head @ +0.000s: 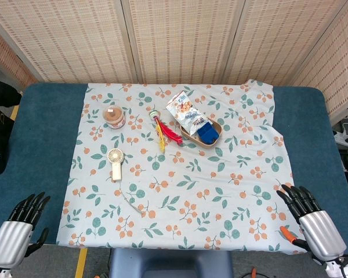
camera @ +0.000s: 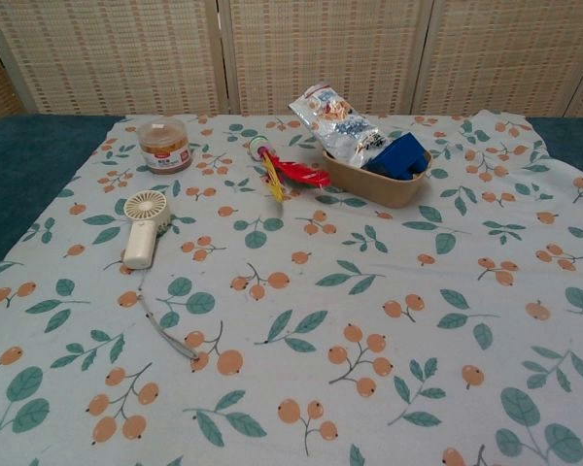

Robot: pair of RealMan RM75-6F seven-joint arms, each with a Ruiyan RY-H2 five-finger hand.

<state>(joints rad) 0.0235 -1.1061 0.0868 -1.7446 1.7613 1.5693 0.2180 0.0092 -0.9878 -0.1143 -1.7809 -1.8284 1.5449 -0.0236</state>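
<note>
Head view, left robot hand (head: 18,229) empty, fan (head: 115,163) nearest

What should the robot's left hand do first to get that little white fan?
Probably reach forward and a little to the right. The left hand hangs open at the near table corner, holding nothing, while the white fan lies flat on the flowered cloth, well ahead, its cord trailing toward the near edge. Nothing lies between them.
</note>
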